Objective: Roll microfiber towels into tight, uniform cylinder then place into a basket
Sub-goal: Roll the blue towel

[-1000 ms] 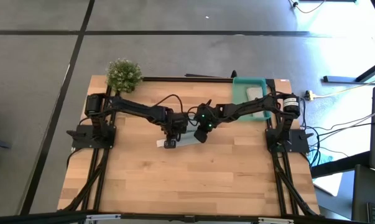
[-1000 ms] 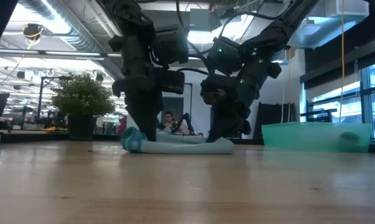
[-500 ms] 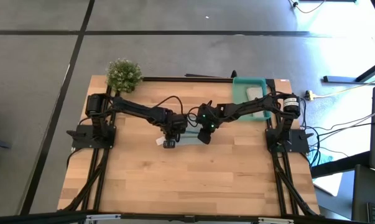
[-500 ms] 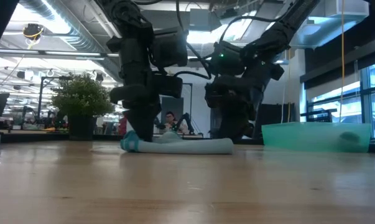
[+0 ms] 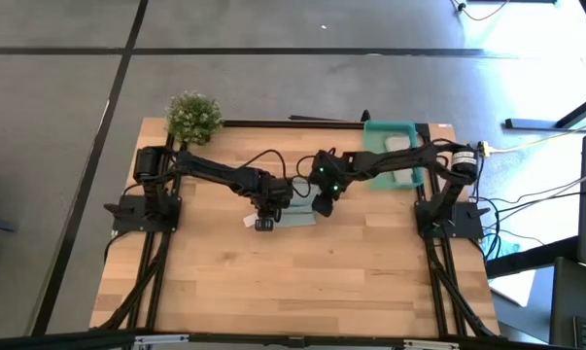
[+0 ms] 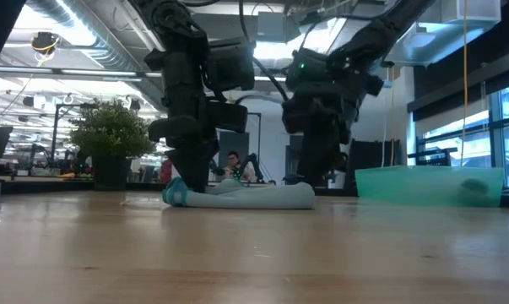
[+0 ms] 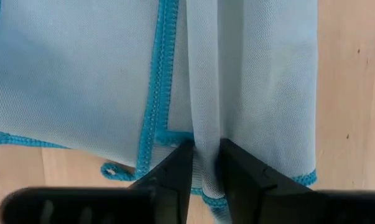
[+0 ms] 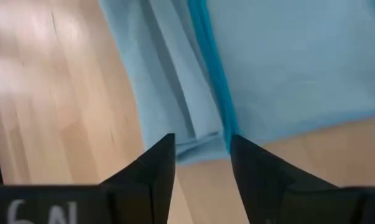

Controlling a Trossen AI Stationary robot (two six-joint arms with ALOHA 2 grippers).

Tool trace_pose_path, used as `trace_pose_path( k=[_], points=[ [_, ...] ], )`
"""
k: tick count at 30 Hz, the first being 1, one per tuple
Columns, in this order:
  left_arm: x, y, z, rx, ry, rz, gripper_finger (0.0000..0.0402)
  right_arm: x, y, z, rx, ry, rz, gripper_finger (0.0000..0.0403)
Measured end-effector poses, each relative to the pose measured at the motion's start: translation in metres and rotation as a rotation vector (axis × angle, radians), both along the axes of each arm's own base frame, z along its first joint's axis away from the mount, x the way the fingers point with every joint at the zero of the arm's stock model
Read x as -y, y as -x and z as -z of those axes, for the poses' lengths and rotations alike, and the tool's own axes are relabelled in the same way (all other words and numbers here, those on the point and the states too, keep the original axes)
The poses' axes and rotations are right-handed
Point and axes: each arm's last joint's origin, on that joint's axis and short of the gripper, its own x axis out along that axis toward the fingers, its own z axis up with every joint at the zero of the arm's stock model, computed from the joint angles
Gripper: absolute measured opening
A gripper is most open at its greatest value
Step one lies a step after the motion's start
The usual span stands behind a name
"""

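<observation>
The light blue towel [image 5: 291, 219] lies on the table's middle as a long, low, partly rolled strip; it also shows in the low view [image 6: 246, 197]. My left gripper [image 5: 264, 223] is part open at its left end. My right gripper [image 5: 322, 206] is open and stands just above the towel's right end [image 8: 203, 146], apart from it. The pale grey-beige towel [image 5: 397, 146] lies in the teal bin [image 5: 374, 156] at the far right. My left gripper has a raised fold of the blue towel [image 7: 204, 127] loose between its two fingers, at the strip's left end, beside the darker blue hem. The fingers [image 7: 178, 165] come from above, pointing down. The towel lies on the table, slack.
A small bushy green plant [image 5: 193, 115] stands at the far left corner. The teal bin shows at the right in the low view [image 6: 430, 186]. Bare wood lies toward the table's near edge [image 5: 293, 292].
My right gripper has risen off the blue towel's right end and gone a little toward the far edge. That end now lies free on the table. My left gripper has stayed at the left end.
</observation>
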Motion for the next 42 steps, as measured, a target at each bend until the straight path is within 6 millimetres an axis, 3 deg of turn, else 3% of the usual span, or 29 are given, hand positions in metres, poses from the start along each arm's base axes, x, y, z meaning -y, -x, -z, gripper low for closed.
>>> trace_pose_path(
  k=[5,8,13,18,21,29,42],
  points=[
    [0.0,0.0,0.0,0.001,0.002,0.0,0.0077,-0.004,0.009,-0.023,0.025,0.02,-0.005,0.0155],
    [0.0,0.0,0.0,0.003,0.002,0.0,0.0077,-0.02,0.001,-0.028,0.103,0.053,-0.093,0.0155],
    [0.0,-0.001,0.0,0.007,0.002,0.0,0.0077,-0.042,-0.012,-0.01,0.12,0.169,-0.213,0.0155],
    [0.0,-0.001,0.0,0.004,0.0,-0.001,0.0077,-0.049,-0.018,0.023,0.044,0.229,-0.292,0.0155],
    [0.0,-0.001,0.0,0.004,0.009,0.0,0.0077,-0.049,-0.021,0.031,0.037,0.219,-0.298,0.0155],
    [0.0,0.003,-0.006,0.002,0.018,0.001,0.0077,-0.047,-0.02,0.035,0.011,0.226,-0.291,0.0155],
    [-0.015,0.027,-0.053,0.049,0.022,-0.069,0.0077,-0.047,-0.019,0.037,-0.002,0.227,-0.289,0.0155]
  ],
)
